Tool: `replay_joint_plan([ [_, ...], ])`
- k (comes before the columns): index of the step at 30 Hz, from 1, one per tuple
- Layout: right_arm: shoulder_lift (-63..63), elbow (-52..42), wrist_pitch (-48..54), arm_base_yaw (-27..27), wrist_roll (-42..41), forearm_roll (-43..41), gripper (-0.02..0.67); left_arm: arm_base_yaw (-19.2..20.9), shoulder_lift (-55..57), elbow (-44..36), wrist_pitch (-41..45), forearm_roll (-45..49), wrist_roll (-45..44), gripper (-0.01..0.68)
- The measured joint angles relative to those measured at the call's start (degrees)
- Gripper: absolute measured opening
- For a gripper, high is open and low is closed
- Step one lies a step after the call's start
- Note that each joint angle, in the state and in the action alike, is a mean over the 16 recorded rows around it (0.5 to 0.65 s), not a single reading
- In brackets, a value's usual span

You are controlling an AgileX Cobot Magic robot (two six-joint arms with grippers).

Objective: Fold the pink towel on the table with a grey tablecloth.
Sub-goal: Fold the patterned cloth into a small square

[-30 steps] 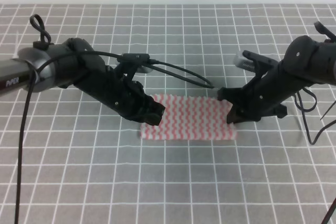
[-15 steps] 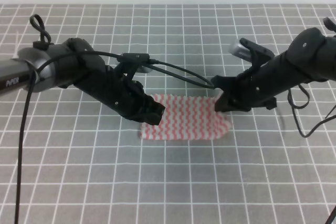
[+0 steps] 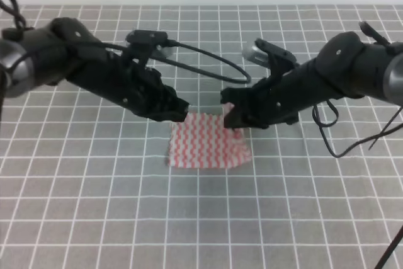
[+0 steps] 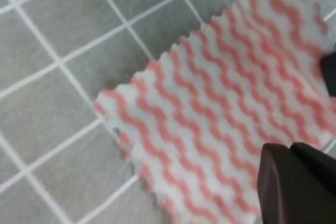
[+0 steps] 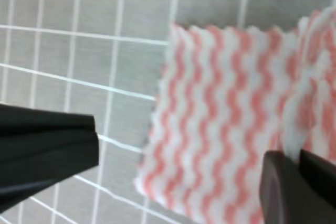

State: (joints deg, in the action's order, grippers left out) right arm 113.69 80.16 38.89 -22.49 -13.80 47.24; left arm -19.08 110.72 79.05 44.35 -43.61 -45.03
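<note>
The pink towel (image 3: 204, 146) lies at the middle of the table with a grey tablecloth (image 3: 201, 225), its right part lifted and doubled over toward the left. My right gripper (image 3: 230, 118) is shut on that raised edge; in the right wrist view the cloth (image 5: 220, 103) curls up beside the closed fingers (image 5: 286, 182). My left gripper (image 3: 181, 114) is at the towel's far left corner with its jaws together. In the left wrist view its tips (image 4: 290, 150) sit over the flat cloth (image 4: 210, 103), and a pinch cannot be made out.
A black cable (image 3: 208, 70) loops from the left arm over the cloth's far side. More cables (image 3: 340, 146) hang under the right arm. The two grippers are close together above the towel. Gridded tablecloth stretches on all sides.
The right gripper has carried the towel's right edge up and to the left, so the towel looks narrower. The left arm has shifted back, from the towel's left edge to its far left corner.
</note>
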Motion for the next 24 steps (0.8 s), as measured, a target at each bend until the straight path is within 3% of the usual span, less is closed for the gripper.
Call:
replay_joint_plan([
  [10,0.87,1.98,-0.66,-2.74,0.08,0.16,-0.013,2.28,-0.61,-0.42,1.81,0.42,0.08,0.0],
  [24,4.82,6.01,-0.8,-5.35,0.46,1.89,-0.014,2.52,-0.24,-0.57,1.23,0.46,0.12,-0.001],
])
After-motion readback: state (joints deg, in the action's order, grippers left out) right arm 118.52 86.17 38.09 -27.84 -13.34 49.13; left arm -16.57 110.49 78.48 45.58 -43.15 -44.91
